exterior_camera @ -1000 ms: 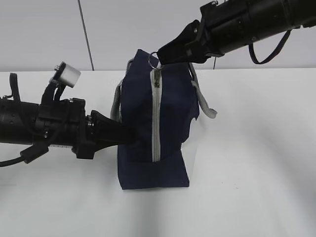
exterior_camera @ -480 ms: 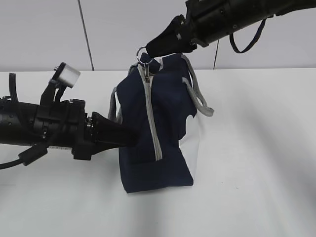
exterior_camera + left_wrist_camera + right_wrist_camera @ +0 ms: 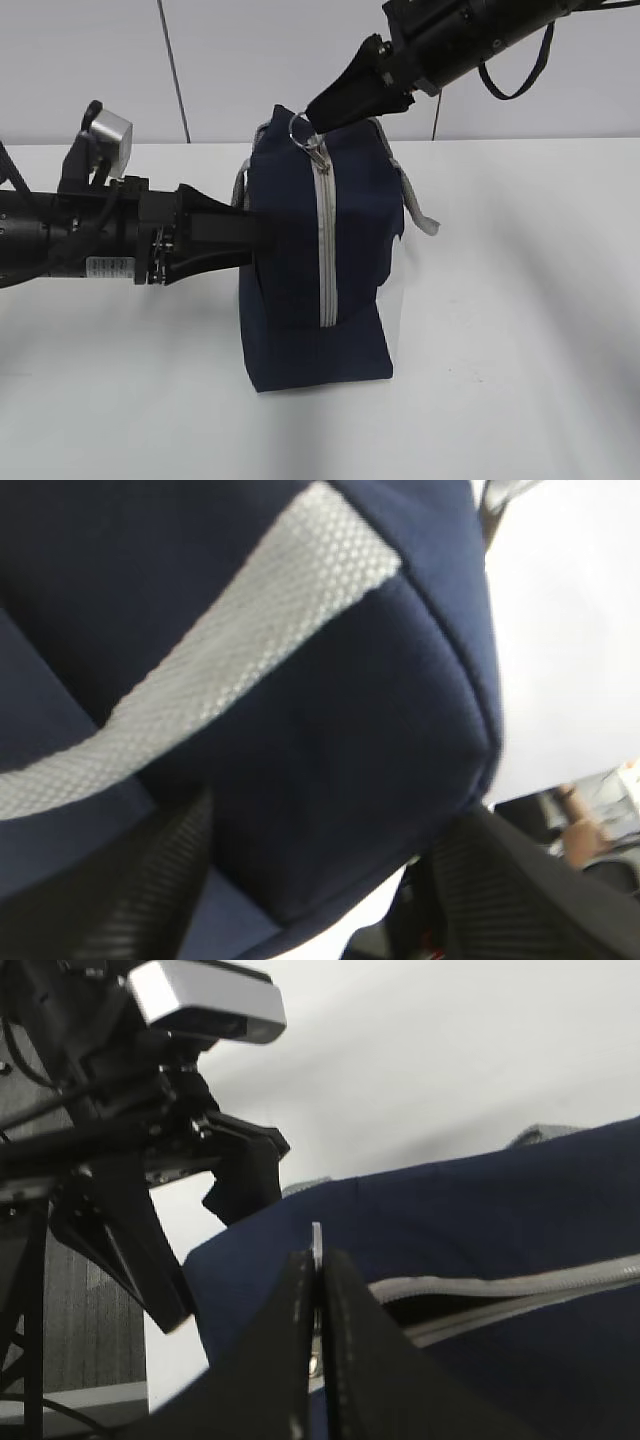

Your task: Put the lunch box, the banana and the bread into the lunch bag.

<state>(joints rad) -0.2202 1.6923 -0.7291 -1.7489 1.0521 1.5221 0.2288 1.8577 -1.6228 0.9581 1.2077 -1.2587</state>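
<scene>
A boxy navy-blue lunch bag (image 3: pixel 315 270) stands upright on a white desk (image 3: pixel 520 300), grey zipper strip (image 3: pixel 325 250) facing forward, apparently open slightly near its metal ring pull (image 3: pixel 303 131).

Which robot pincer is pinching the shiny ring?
The right pincer, up at the lunch bag's top. The left pincer straddles the bag's side instead.

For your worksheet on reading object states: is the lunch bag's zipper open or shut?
Mostly open. The zipper runs undone down the lunch bag; the right wrist view shows a gap by the pull.
</scene>
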